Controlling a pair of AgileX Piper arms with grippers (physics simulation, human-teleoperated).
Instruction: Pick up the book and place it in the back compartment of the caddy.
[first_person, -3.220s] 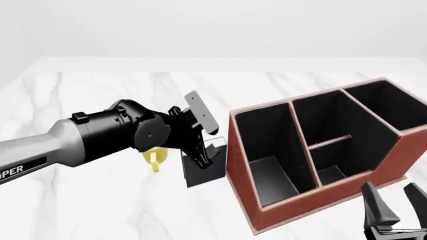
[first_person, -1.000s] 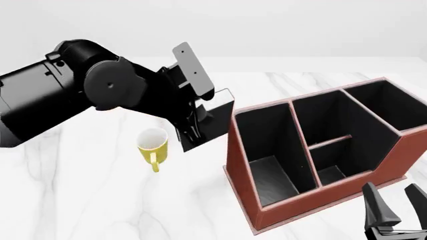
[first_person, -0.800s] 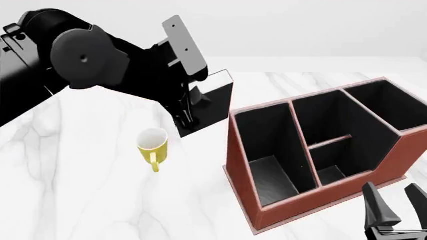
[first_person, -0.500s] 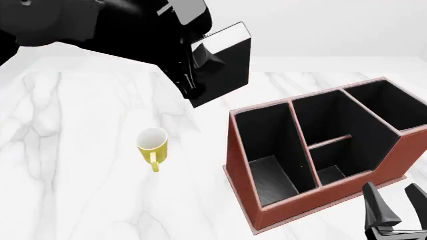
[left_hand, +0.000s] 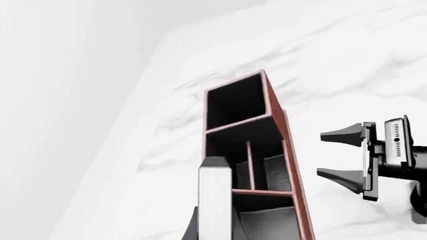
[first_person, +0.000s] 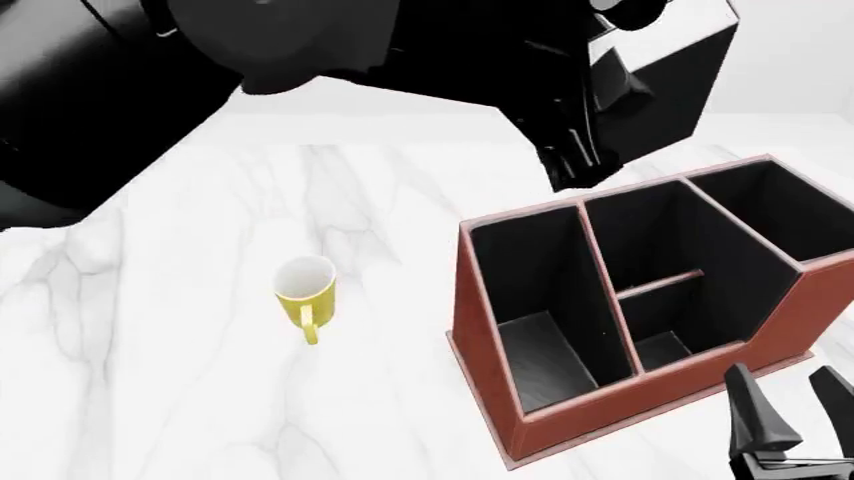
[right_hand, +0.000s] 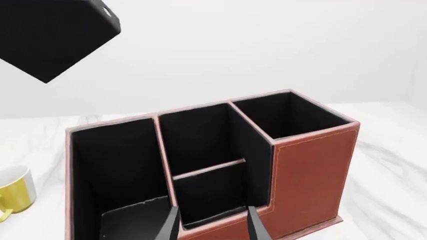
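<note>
Carrying underway: left gripper (first_person: 583, 150), jaws clamped on the small black-covered book (first_person: 667, 85), holds it aloft above the large red-brown divided caddy (first_person: 534, 420). Pickup done; lowering into the far compartment remains. Right gripper (first_person: 790, 418) idle at near right, jaws apart, empty. Yellow mug (first_person: 306, 293) sits left on the bench.
</note>
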